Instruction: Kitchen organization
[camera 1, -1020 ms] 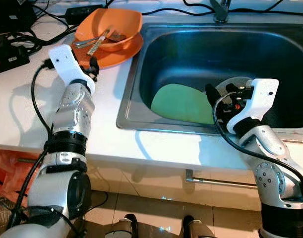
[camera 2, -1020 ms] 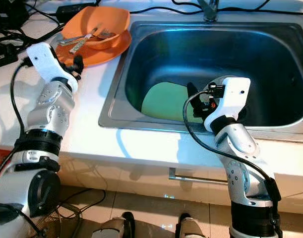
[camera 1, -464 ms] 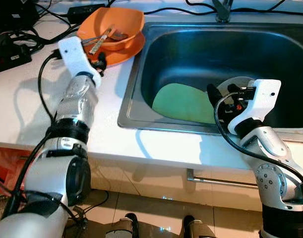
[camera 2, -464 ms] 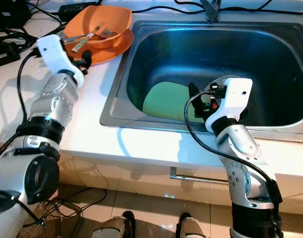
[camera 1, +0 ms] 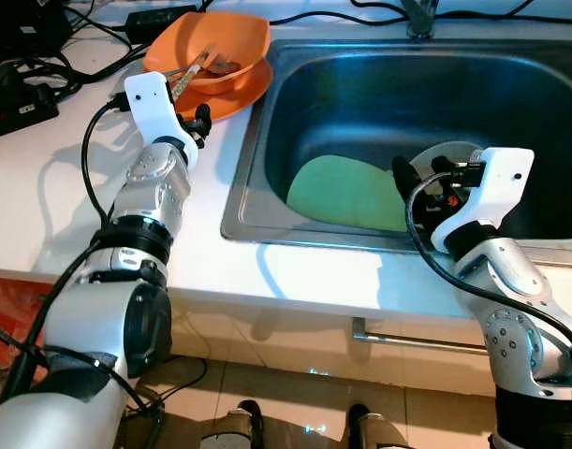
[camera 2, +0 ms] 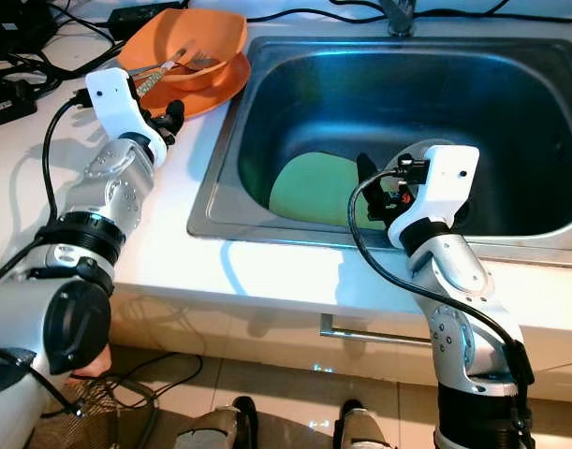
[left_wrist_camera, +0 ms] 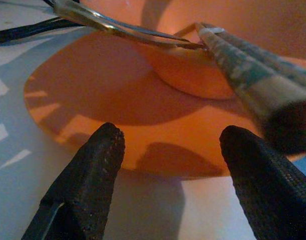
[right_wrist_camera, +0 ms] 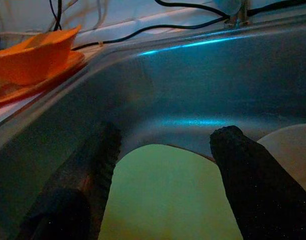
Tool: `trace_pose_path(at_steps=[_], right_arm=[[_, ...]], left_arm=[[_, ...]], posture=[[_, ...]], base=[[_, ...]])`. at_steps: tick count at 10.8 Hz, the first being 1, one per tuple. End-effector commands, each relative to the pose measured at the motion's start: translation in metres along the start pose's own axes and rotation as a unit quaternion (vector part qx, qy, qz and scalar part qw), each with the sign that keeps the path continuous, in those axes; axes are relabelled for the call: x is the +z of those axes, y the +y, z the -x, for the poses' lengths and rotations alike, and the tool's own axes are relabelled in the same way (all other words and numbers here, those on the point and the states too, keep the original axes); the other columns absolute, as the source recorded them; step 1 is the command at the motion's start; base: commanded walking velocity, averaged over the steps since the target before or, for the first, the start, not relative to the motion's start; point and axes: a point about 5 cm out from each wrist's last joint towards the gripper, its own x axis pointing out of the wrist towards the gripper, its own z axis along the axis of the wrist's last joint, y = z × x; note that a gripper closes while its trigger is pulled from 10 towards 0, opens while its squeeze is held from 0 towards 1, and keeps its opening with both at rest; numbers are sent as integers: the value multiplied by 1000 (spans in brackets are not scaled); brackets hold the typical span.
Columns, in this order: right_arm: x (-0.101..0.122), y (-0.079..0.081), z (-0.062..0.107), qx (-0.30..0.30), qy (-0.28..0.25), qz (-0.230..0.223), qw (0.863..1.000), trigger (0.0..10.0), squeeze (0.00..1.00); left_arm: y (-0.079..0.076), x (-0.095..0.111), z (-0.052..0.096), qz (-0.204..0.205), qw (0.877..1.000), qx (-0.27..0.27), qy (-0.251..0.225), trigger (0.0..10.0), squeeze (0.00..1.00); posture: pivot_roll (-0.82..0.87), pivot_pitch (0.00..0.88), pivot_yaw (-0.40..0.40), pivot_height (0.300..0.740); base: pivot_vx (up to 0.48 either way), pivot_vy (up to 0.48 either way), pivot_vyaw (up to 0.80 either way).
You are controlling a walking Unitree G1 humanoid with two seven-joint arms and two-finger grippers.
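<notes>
You are looking down at a white countertop (camera 1: 42, 206) with a steel sink (camera 1: 267, 122) sunk into it, the far right of the basin cut off by the frame edge and its tap (camera 1: 418, 19) showing only as a stub at the top. Below the counter edge you can make out a tiled floor (camera 1: 295, 393) and a metal handle (camera 1: 407, 341) on the cabinet front. A green plate (camera 1: 346, 192) lies flat on the sink bottom, its right part hidden behind your right arm, and a pale dish (right_wrist_camera: 293, 145) beside it is mostly covered too. Your right gripper (right_wrist_camera: 165, 150) hangs over the basin well above the green plate, fingers (right_wrist_camera: 243, 165) spread apart with nothing between them. Left of the sink an orange plate (camera 1: 243, 94) sits on the counter with an orange bowl (camera 1: 225, 42) on it; a fork and another metal utensil (left_wrist_camera: 117, 27) rest in the bowl (the utensil's kind is hard to tell). Your left gripper (left_wrist_camera: 170, 150) is low at the counter, fingers (left_wrist_camera: 100, 155) parted just before the orange plate's near rim, not touching it. Black cables (camera 1: 42, 65) trail across the far left of the counter.
</notes>
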Motion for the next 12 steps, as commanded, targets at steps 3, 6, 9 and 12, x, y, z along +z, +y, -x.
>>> trace_pose_path(at_steps=[3, 6, 9, 12], right_arm=[[-10, -1, 7, -11, 22, -8, 1000, 10000, 0], [-12, 0, 9, -15, 27, -10, 999, 10000, 0], [-13, -1, 11, -19, 27, -11, 999, 10000, 0], [-13, 0, 14, -22, 31, -12, 999, 10000, 0]], left_arm=[[5, 7, -3, -53, 998, -8, 20, 10000, 0], [6, 15, -5, -89, 995, -18, 29, 10000, 0], [3, 1, -4, -106, 991, -32, 69, 10000, 0], [-6, -17, -1, -130, 982, -59, 120, 10000, 0]], posture=[[-48, 259, 150, 740], [-55, 262, 155, 740], [-57, 266, 162, 740], [-70, 275, 167, 740]], base=[[0, 0, 0], [0, 0, 0], [0, 0, 0], [0, 0, 0]])
